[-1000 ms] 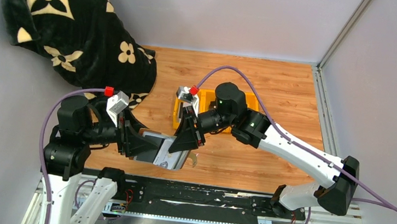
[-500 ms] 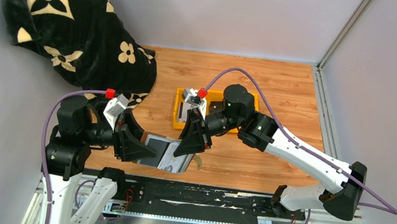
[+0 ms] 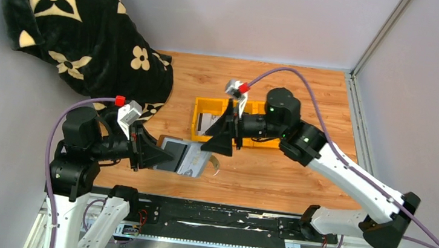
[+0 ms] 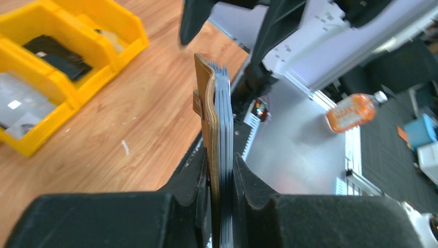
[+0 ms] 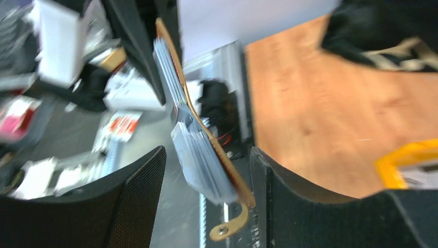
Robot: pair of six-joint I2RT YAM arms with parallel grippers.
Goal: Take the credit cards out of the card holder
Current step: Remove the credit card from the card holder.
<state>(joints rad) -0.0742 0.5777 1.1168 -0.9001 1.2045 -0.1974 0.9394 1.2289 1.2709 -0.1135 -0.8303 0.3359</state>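
While left tool (image 3: 162, 155) clamps card holder (image 3: 190, 159) | right tool (image 3: 212, 147) released, jaws spread

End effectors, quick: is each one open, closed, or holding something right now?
Left end effector: closed on the card holder.
Right end effector: open, holding nothing.

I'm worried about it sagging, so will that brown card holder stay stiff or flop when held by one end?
Probably fairly stiff: the card holder juts straight from the left claw without drooping. Its grey layers fan apart in the right wrist view, so they may splay if tugged. Only the snap tab dangles.
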